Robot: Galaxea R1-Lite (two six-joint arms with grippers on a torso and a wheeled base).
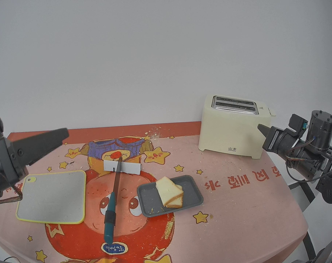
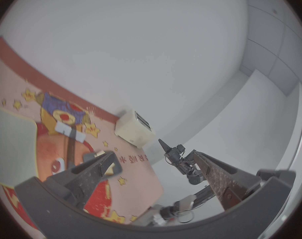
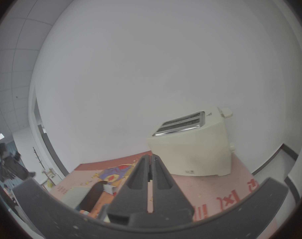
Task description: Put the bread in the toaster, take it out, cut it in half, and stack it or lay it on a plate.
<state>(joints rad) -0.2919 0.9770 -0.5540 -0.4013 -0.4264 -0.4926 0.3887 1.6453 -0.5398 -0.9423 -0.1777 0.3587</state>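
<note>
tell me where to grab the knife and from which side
By the teal handle of the knife, from above, closing across its width: it lies flat at the near end, blade pointing away onto the white holder.

Robot test lab w/ mock kitchen: bare white wall (image 1: 136, 37), tiled ceiling (image 3: 14, 43), table (image 1: 246, 209) in cartoon cloth against it, toaster (image 1: 231, 126) just ahead of right pincer (image 1: 260, 127).

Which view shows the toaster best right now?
The right wrist view: the toaster sits large and close, with both top slots and its front face in sight. The head view shows the toaster whole, slots seen from above, but smaller. The left wrist view shows it small and far off.
</note>
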